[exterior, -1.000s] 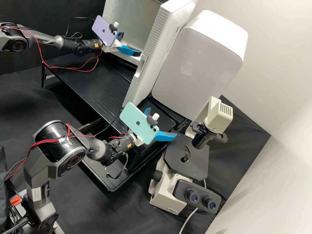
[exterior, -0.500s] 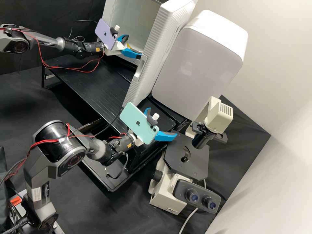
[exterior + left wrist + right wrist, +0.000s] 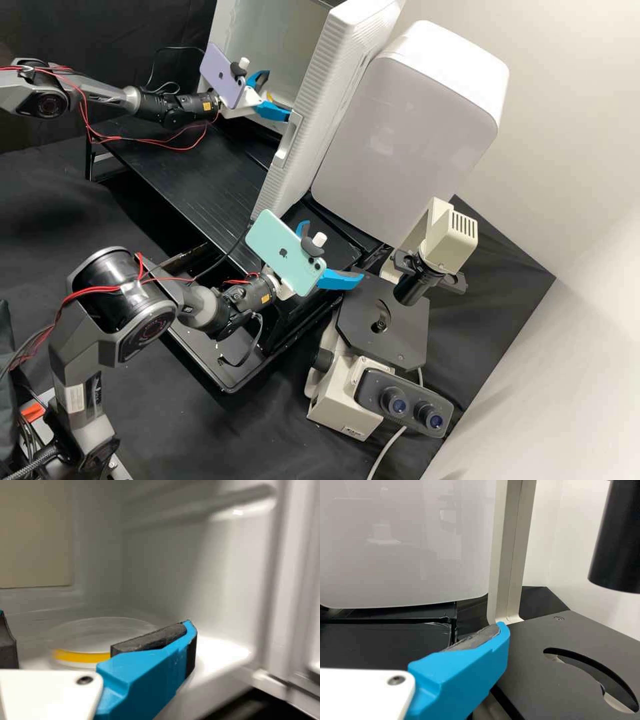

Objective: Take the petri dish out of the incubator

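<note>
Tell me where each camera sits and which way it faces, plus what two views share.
High view: fixed off the arms, looking forward and down on the bench; both arms show, left gripper at the incubator, right gripper by the microscope stage.
Left wrist view: on the left wrist, facing into the incubator at the petri dish; its blue finger shows.
Right wrist view: on the right wrist, facing across the microscope stage; its blue finger shows.
Shared: high and right wrist views both show the stage.
</note>
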Controlling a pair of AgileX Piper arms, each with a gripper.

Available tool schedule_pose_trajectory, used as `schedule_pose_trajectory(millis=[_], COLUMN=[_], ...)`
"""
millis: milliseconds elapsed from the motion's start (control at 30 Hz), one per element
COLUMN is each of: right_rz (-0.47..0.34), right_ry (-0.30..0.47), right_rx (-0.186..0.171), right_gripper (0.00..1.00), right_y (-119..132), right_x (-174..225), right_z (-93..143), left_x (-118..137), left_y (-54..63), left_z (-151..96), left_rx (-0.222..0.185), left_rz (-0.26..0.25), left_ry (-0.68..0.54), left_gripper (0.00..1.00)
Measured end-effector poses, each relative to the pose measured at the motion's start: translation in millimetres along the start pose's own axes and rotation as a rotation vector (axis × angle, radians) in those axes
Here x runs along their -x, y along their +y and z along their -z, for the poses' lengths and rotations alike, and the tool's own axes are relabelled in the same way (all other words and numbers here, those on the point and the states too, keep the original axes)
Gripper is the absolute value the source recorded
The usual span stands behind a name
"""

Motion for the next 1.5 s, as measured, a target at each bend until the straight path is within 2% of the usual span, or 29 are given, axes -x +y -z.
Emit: schedule_pose_trajectory(millis=[333,700,800,933,1167,1333,1500], right_rz=[0.000,0.000,0.000,0.000,0.000,0.000,0.000], right_ry=[0.000,0.000,0.000,0.000,0.000,0.000,0.000], right_rx=[0.000,0.000,0.000,0.000,0.000,0.000,0.000], right_gripper=[1.00,1.00,1.00,1.00,1.00,1.00,1.00], right_y=[0.0,0.0,0.0,0.0,0.0,0.0,0.0], right_x=[0.0,0.0,0.0,0.0,0.0,0.0,0.0], right_z=[0.0,0.0,0.0,0.0,0.0,0.0,0.0], left_x=[0.4,-0.8,-1.4,-1.8,-3.7,-4.0,-7.4], left_y=[4.3,3.6,4.4,3.6,3.5,5.0,4.5], left_z=[17.9,10.1,7.1,5.1,7.7,10.1,11.6], left_rx=[-0.041,-0.008,0.029,0.044,0.049,0.024,0.033], left_rz=[-0.021,0.014,0.028,0.039,0.027,0.013,0.010], left_ry=[0.103,-0.002,-0.028,-0.049,-0.025,0.014,0.028], left_gripper=[1.00,1.00,1.00,1.00,1.00,1.00,1.00])
